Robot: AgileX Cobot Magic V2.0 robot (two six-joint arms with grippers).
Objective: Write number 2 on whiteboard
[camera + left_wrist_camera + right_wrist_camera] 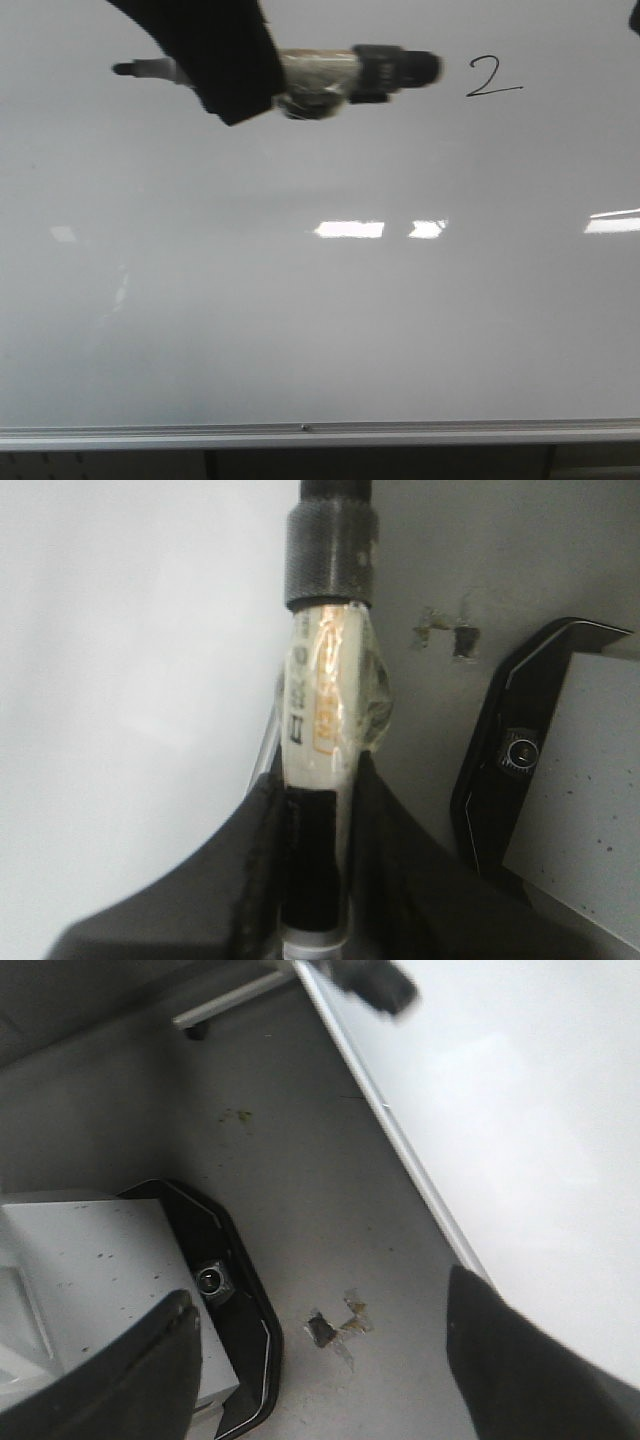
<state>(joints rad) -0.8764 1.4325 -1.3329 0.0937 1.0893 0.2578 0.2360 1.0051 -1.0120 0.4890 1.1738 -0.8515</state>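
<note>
L hand clenched on marker held sideways over whiteboard, R hand released & empty off board edge, number 2 already drawn upper right near marker's cap end; risk: a low pass smears the ink.

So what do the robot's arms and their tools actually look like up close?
Little shows. The left tool has two black, matte fingers that widen towards the wrist, with a slightly rough surface. The right tool has the same dark, rounded fingers, set wide apart. No cables or markings are visible, and the arms themselves are out of frame.
</note>
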